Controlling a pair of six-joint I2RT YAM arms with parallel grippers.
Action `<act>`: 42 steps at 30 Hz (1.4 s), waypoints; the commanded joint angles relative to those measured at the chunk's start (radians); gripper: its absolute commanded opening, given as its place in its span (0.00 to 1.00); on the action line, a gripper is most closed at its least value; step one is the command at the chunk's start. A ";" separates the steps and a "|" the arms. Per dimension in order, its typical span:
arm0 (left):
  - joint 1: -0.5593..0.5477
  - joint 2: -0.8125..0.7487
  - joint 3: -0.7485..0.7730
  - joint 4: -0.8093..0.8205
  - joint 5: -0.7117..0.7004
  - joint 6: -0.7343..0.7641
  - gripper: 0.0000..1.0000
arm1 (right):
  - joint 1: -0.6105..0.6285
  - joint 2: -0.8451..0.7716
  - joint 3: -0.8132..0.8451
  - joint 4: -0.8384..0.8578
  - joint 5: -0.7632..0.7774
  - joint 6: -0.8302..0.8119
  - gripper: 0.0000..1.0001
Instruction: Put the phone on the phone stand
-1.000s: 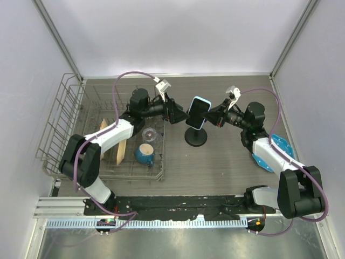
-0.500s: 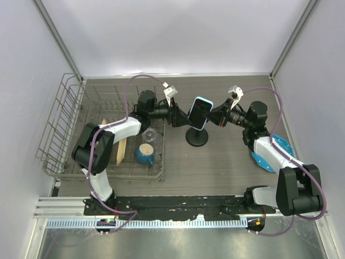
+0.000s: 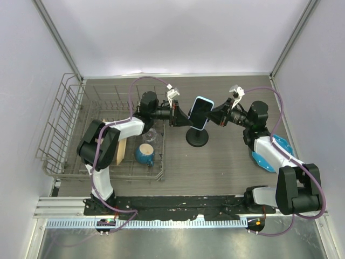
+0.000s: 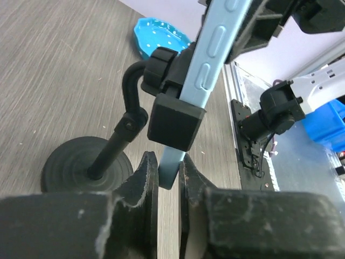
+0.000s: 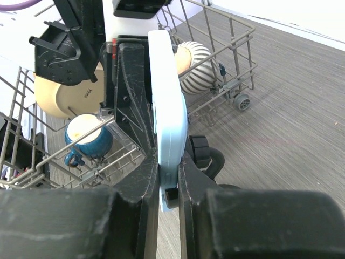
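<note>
The phone [image 3: 200, 113], black screen in a light blue case, stands tilted above the black phone stand [image 3: 197, 137] at the table's middle. In the left wrist view the stand's clamp head [image 4: 175, 121] sits against the phone [image 4: 213, 59] edge, above the post and disc base [image 4: 81, 167]. My left gripper [image 3: 182, 116] reaches in from the left; its jaws [image 4: 167, 162] are shut on the phone's lower corner. My right gripper [image 3: 214, 116] comes from the right, shut [image 5: 168, 167] on the opposite edge of the phone [image 5: 170, 108].
A wire dish rack [image 3: 70, 124] fills the left side, holding a blue mug [image 3: 144, 154], a cream plate [image 3: 121, 151] and a glass [image 3: 150, 135]. A round blue plate [image 3: 281, 145] lies under my right arm. Grey walls enclose the table.
My left gripper moved right to the phone and closed from open onto its corner. The right gripper kept its hold; the phone shifted slightly right.
</note>
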 commanded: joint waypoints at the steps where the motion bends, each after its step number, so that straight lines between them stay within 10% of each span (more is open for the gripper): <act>1: -0.008 -0.038 0.004 0.091 -0.028 0.016 0.03 | -0.005 0.000 0.011 0.005 0.022 0.003 0.01; 10: -0.060 -0.141 -0.063 -0.072 -0.347 0.135 0.01 | -0.005 -0.012 -0.001 0.017 0.032 0.006 0.01; 13: -0.057 -0.167 -0.072 -0.133 -0.390 0.130 0.51 | -0.005 -0.015 -0.004 0.015 0.034 0.008 0.01; 16: -0.057 -0.253 -0.115 -0.138 -0.447 0.116 0.71 | -0.005 -0.023 -0.007 0.017 0.035 0.006 0.01; 24: -0.062 -0.513 -0.163 -0.349 -0.662 0.046 0.72 | -0.005 -0.028 0.009 -0.047 0.072 -0.011 0.01; 33: -0.068 -0.643 0.076 -0.898 -0.867 0.073 0.73 | -0.002 -0.093 0.003 -0.124 0.195 0.014 0.72; 42: -0.242 -0.571 0.209 -0.975 -1.085 0.150 1.00 | -0.003 -0.299 -0.003 -0.282 0.400 0.084 0.83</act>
